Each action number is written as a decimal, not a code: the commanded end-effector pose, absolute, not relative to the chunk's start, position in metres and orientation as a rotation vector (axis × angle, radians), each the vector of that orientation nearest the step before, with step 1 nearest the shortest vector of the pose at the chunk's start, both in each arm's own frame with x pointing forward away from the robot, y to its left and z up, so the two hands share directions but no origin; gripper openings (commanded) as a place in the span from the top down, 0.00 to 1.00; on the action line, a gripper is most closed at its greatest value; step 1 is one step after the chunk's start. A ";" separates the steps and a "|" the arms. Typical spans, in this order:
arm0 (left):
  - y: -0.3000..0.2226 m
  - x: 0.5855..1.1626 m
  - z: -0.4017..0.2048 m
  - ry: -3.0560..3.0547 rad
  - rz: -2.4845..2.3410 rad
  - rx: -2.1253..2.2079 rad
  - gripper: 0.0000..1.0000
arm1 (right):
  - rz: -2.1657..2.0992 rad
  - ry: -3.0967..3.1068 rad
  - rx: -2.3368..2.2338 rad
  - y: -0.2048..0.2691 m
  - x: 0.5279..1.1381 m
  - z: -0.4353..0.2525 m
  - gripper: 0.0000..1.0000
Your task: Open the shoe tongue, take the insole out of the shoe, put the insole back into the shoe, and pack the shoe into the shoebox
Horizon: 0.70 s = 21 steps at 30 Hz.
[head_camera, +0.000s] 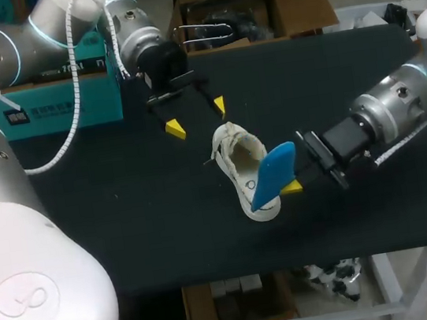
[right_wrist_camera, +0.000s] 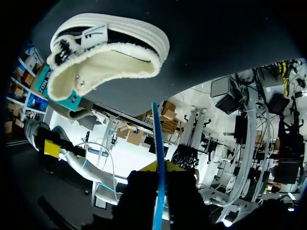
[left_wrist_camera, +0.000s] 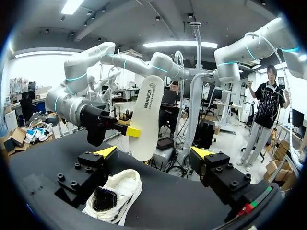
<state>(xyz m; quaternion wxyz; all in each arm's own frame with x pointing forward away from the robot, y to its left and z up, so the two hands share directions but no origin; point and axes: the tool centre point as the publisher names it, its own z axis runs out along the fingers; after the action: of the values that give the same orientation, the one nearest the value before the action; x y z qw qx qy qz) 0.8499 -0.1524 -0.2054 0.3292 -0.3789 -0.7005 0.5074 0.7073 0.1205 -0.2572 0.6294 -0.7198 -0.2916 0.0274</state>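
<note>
While the shoe lay at the middle of the black worktop, its insole was out of it, held in the right hand. That hand came in from 3 o'clock and was clamped on the insole's rim. The insole was a thin, flat teardrop, blue on one face and off-white on the other, and the pale face carried dark print near its upper end. Seen from the left wrist, it stood nearly upright in the air, clear of both shoe and worktop. From the head view it hung over the shoe's 5 o'clock end.

The shoe was low-cut, with a cream, fleecy-looking upper and lining and a white rubber sidewall moulded in fine ribs. Its mouth gaped, pale inside, and a small white label with print sat by the tongue.

The left hand hung at 11 o'clock from the shoe, near it but not touching, spread wide with nothing in it.

At 10 o'clock on the worktop stood the box, teal card with white print and a black label on its side. The left arm crossed in front of it, so I could not tell what it held or whether its lid was on.
</note>
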 end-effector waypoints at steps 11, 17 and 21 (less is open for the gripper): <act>-0.153 0.814 -0.191 -1.998 1.530 -0.937 0.00 | -0.009 -0.637 -1.669 0.123 0.714 -0.258 1.00; -0.153 0.799 -0.192 -2.177 1.654 -0.797 0.00 | -0.091 -0.571 -1.719 0.122 0.724 -0.254 1.00; -0.155 0.789 -0.201 -2.393 1.759 -0.714 0.00 | -0.127 -0.563 -1.726 0.126 0.736 -0.256 1.00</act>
<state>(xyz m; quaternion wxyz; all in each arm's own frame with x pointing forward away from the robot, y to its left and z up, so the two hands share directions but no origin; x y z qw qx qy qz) 0.8268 -0.1531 -0.1999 0.2570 -0.3566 -0.7104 0.5497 0.7396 0.1237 -0.2584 0.6182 -0.7449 -0.2466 -0.0459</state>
